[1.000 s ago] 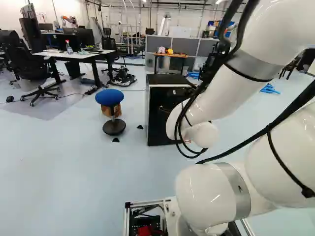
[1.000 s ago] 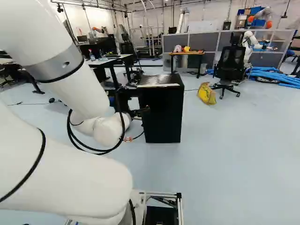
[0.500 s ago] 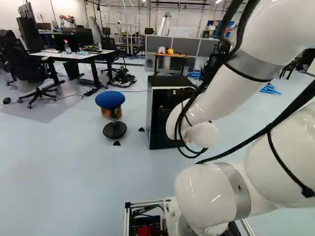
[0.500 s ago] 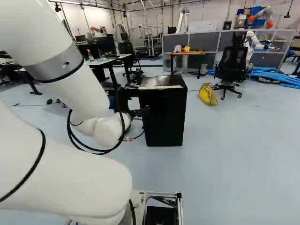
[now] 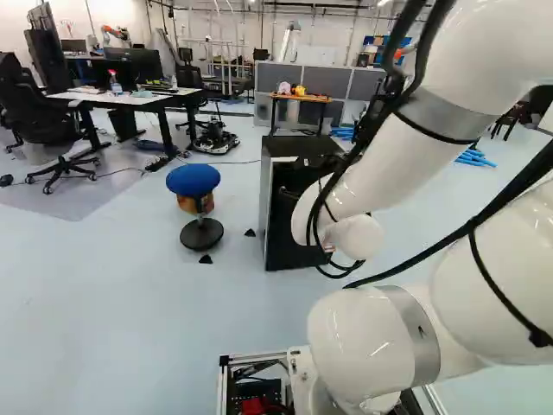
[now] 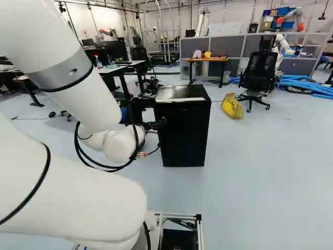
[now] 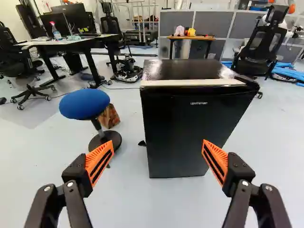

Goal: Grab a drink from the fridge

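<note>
Chair, dark, sits at abt 10 o'clock from the gripper (12 = dead ahead), next to a desk running 10 to 11. Blue-topped stool nearer, approx 11 o'clock, w/ a brown block just behind it. Fridge, black, stands at 12, upright on the floor, front facing the gripper, door shut AFAICT. Pincer's spread wide, orange pads well apart, nothing pinched; fridge is ahead of it, apart, no contact. Small table farther off, also approx 12. Then 2nd office chair at 1 o'clock, blue tubes by it; yellow bag on the floor, R of the fridge in the right base view. Progress: early stage, IMO, just the approach. Done: fridge faced, gripper readied. Left: close the gap, get door open, find drink, grip it, bring it out. Drink n/a in any view, presumably inside; can't tell which shelf or what type.
</note>
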